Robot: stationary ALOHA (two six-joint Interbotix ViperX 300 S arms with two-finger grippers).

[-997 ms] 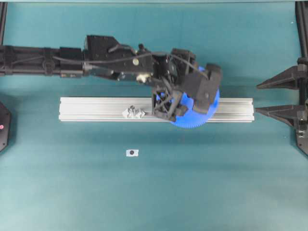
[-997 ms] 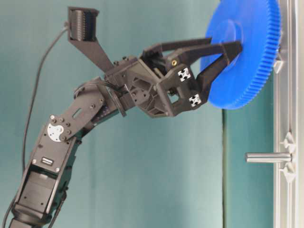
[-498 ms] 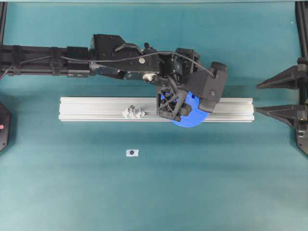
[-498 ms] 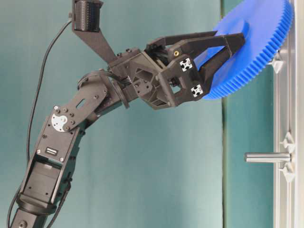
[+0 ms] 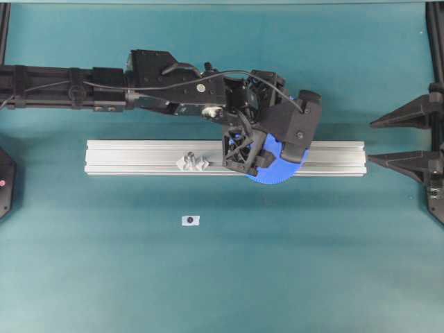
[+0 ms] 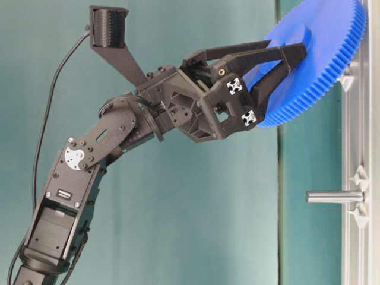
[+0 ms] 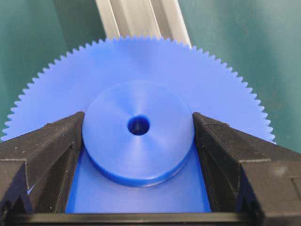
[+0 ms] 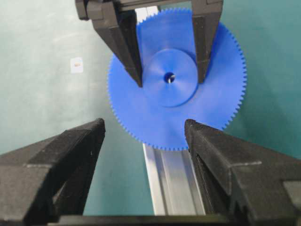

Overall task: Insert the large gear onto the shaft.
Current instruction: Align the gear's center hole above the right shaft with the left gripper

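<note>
A teal table carries a long aluminium rail. The left gripper is clamped on the raised hub of the gear, holding it tilted above the rail. The right gripper hangs well apart from it, jaws spread and empty. The shaft juts from the rail, apart from the gear; something glints in the gear's hole, perhaps the other pin.
</note>
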